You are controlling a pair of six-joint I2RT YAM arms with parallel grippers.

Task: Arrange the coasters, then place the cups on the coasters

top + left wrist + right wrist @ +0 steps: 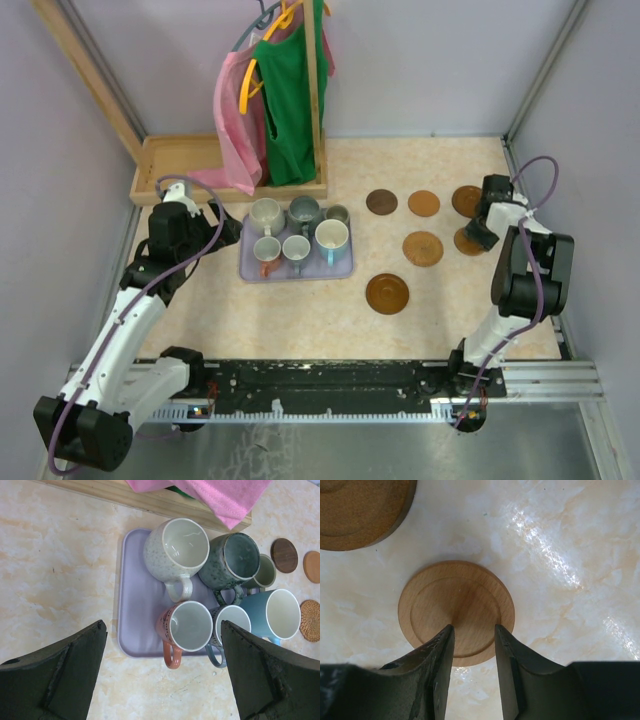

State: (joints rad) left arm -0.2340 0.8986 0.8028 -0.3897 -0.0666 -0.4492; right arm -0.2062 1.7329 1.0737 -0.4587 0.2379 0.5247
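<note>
While the six cups sit crowded together on the lavender tray [136, 605], the left gripper [163, 625] hangs beside the tray's left edge with its jaws spread wide and nothing between them. On the tray's far row stand a cream speckled cup [175, 550], a dark green cup [232, 560] and a small grey-green cup [264, 572]. On the near row are an orange-brown cup [187, 627], a grey cup [231, 622] and a light blue cup [277, 615] with a white inside. Several of them touch their neighbours.

To the right of the tray, the coasters lie spread flat on the desk [300, 310]. Among them are a dark brown coaster [381, 202], an orange coaster [423, 203], a woven coaster [423, 248] and a larger glossy coaster [387, 294] nearest the arms.

The right gripper [474, 630] is over a pale wooden coaster [456, 605] at the right side of the desk. Its jaws are partly apart with nothing held between them, and whether the tips touch the wood cannot be told. A thicker brown coaster [360, 510] lies just beyond.

Behind the tray, pink and green garments [270, 110] hang on a wooden rack [318, 100].
</note>
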